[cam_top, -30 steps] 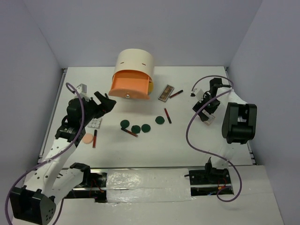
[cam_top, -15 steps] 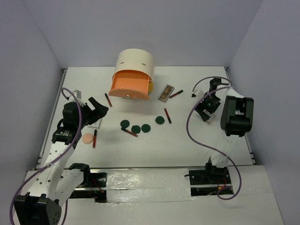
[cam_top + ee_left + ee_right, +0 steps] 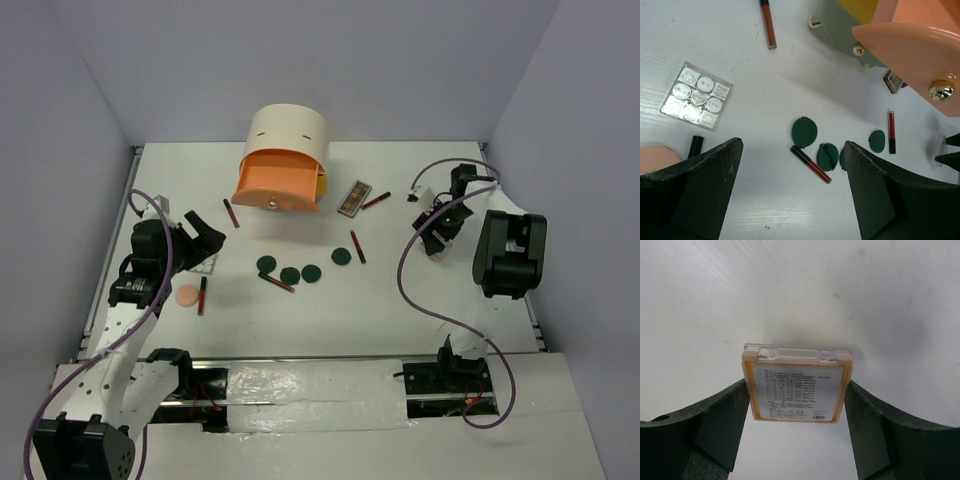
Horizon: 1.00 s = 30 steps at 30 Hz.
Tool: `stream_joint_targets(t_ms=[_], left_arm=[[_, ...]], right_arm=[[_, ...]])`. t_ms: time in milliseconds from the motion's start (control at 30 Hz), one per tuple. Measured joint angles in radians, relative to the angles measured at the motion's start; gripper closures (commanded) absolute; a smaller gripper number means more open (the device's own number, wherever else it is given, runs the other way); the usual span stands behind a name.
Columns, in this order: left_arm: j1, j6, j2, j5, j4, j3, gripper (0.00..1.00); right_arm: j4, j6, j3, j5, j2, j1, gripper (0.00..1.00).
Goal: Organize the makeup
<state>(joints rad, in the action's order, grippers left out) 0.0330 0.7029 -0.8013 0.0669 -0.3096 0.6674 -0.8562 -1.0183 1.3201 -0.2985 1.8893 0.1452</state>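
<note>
While my right gripper is pinching the pinkish square compact by both sides, label up, clear hinge edge pointing away from the wrist, near the table's right edge, my left gripper is hanging wide, holding nothing.

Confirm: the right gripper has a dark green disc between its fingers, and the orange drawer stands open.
Wrong in one respect: the right wrist view shows the right gripper with the pinkish square compact between its fingers, not a green disc. The orange drawer does stand open.
</note>
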Motion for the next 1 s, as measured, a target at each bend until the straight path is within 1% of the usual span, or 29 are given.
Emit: stream_joint_targets(t_ms=[133, 233, 333, 400, 433, 600, 667, 767, 867, 900, 1000], left_arm=[[-0.008, -0.016, -0.002, -0.027, -0.035, 0.000, 0.05], [-0.014, -0.023, -0.007, -0.042, -0.058, 0.000, 0.05], [-0.019, -0.023, -0.013, -0.047, -0.074, 0.000, 0.05], [-0.021, -0.023, -0.013, -0.048, -0.085, 0.000, 0.05], [-0.021, -0.023, -0.013, -0.048, -0.089, 0.000, 0.05], [-0.023, -0.019, 0.014, -0.064, -0.113, 0.000, 0.05], [-0.024, -0.016, 0.036, -0.074, -0.118, 0.000, 0.05], [-0.024, -0.013, 0.072, -0.086, -0.120, -0.002, 0.05], [-0.024, -0.009, 0.095, -0.096, -0.134, -0.007, 0.05], [-0.024, -0.006, 0.101, -0.099, -0.140, -0.010, 0.05], [-0.024, 0.006, 0.116, -0.109, -0.163, -0.012, 0.05]], right_arm=[[-0.043, 0.055, 0.033, -0.107, -0.106, -0.080, 0.77], [-0.049, 0.117, 0.123, -0.170, -0.167, -0.206, 0.77], [-0.037, 0.190, 0.257, -0.225, -0.187, -0.348, 0.78], [-0.020, 0.237, 0.346, -0.248, -0.184, -0.423, 0.84], [-0.012, 0.265, 0.397, -0.253, -0.179, -0.457, 0.89], [0.036, 0.373, 0.696, -0.257, -0.093, -0.561, 0.89], [0.058, 0.399, 0.792, -0.253, -0.047, -0.594, 0.85], [0.087, 0.419, 0.870, -0.238, 0.016, -0.638, 0.81], [0.115, 0.424, 0.883, -0.219, 0.066, -0.682, 0.78], [0.121, 0.424, 0.883, -0.211, 0.080, -0.695, 0.74], [0.144, 0.426, 0.883, -0.188, 0.124, -0.724, 0.69]])
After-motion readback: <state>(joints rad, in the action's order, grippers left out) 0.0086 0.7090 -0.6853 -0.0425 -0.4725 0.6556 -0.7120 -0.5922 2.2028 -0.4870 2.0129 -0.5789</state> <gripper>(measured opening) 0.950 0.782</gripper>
